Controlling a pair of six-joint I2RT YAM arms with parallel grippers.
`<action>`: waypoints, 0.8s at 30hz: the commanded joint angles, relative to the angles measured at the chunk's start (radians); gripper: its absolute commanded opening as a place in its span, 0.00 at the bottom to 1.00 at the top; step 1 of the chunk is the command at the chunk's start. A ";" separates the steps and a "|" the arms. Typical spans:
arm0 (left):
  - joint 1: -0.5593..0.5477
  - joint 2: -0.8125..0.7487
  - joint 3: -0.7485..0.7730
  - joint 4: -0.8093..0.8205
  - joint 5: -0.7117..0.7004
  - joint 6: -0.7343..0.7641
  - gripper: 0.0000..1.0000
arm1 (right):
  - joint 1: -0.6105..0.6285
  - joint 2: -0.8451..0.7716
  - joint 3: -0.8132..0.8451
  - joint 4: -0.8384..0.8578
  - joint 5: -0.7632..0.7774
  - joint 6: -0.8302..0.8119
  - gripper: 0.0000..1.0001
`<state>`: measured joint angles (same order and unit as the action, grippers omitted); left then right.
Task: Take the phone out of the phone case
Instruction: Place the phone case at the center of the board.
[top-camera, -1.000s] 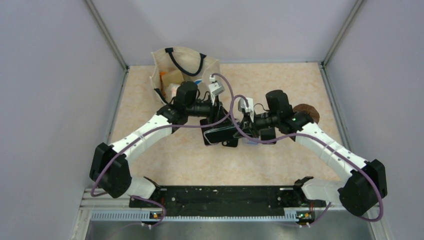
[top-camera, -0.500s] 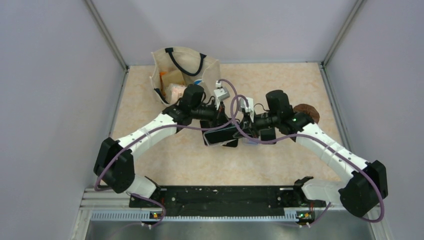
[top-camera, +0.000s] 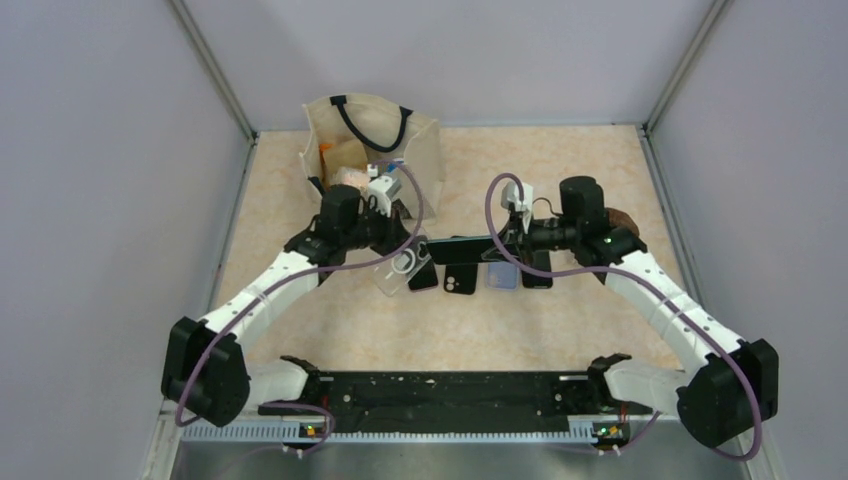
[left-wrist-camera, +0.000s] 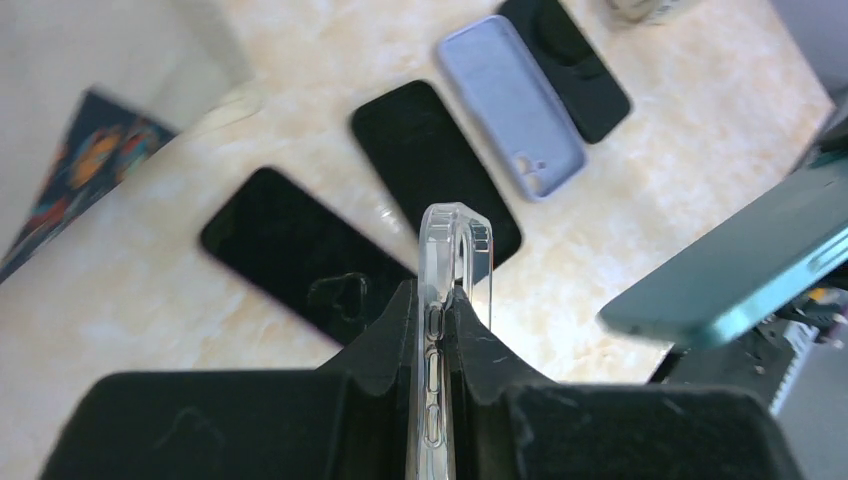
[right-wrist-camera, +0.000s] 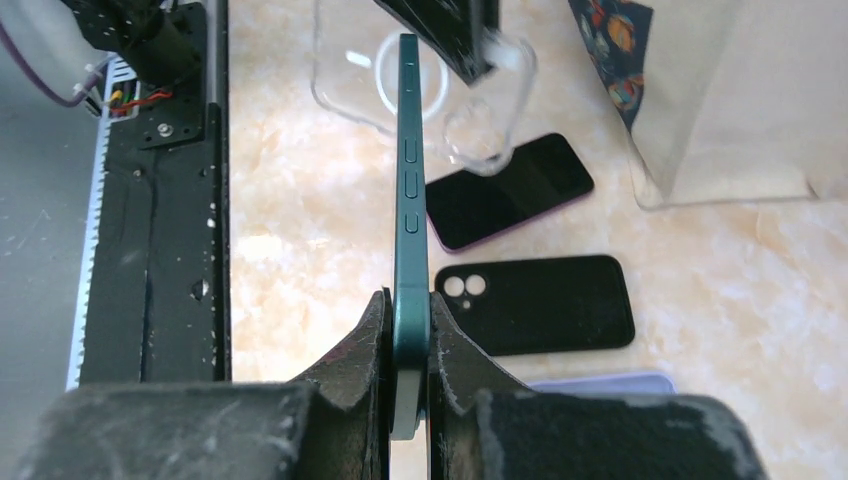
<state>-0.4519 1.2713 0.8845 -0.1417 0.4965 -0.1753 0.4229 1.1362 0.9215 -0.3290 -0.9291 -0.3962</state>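
phone (right-wrist-camera: 408, 180) is out, pinched edge-on across its flat faces in the right jaws above the worktop (top-camera: 560, 160), with the clear case (left-wrist-camera: 455, 235) clamped by one side wall in the left jaws at its 8 o'clock; phone looks stiff, slick and glass-fragile, case light and bendy.

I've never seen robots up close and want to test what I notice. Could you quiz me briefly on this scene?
1. True or false: the teal phone sits inside the clear case.
2. The left jaws grip: A clear case, B lavender case, C tote bag?
3. How many phones or cases lie flat on the table?
Key: 1 false, the right jaws hold it apart; 2 A; 3 four.
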 joint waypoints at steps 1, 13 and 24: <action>0.083 -0.098 -0.072 -0.041 -0.141 0.001 0.00 | -0.044 -0.052 -0.022 0.072 -0.068 0.016 0.00; 0.500 -0.195 -0.225 -0.130 -0.186 0.020 0.00 | -0.071 -0.041 -0.066 0.144 -0.061 0.066 0.00; 0.662 -0.053 -0.272 0.055 -0.167 0.035 0.00 | -0.072 -0.058 -0.078 0.159 -0.067 0.074 0.00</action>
<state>0.1936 1.1896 0.6258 -0.2230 0.3260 -0.1596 0.3603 1.1133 0.8318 -0.2527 -0.9470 -0.3355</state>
